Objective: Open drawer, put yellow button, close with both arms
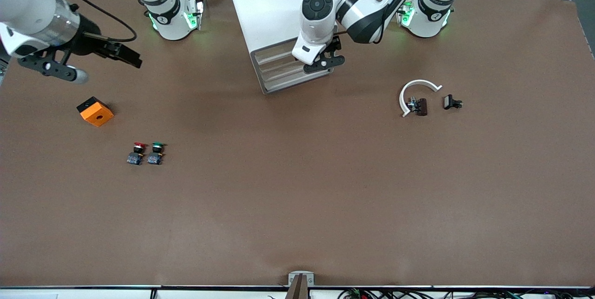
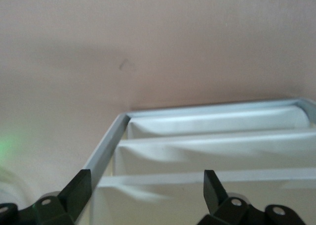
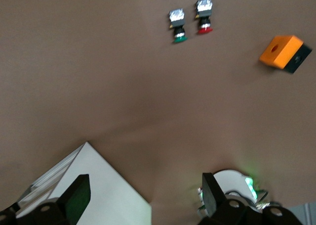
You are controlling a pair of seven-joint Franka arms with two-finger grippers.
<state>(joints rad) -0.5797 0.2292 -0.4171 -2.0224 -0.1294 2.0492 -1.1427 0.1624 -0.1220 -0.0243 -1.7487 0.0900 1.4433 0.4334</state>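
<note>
The white cabinet [image 1: 272, 6] stands midway between the arms' bases, its drawer fronts facing the front camera. The uppermost drawer [image 1: 275, 55] looks flush with the lower ones. My left gripper [image 1: 327, 58] is open and empty right at the cabinet's front, at its end toward the left arm. The left wrist view shows its open gripper [image 2: 145, 179] over the stacked drawer fronts [image 2: 212, 151]. My right gripper [image 1: 131, 57] is open and empty, up over the table toward the right arm's end; its wrist view shows the gripper [image 3: 143, 191] too. The yellow button is out of view.
A red-capped button [image 1: 137, 152] and a green-capped button [image 1: 156, 152] stand side by side, with an orange block [image 1: 95, 111] beside them toward the right arm's end. A white curved piece [image 1: 417, 88] and small black parts [image 1: 452, 102] lie toward the left arm's end.
</note>
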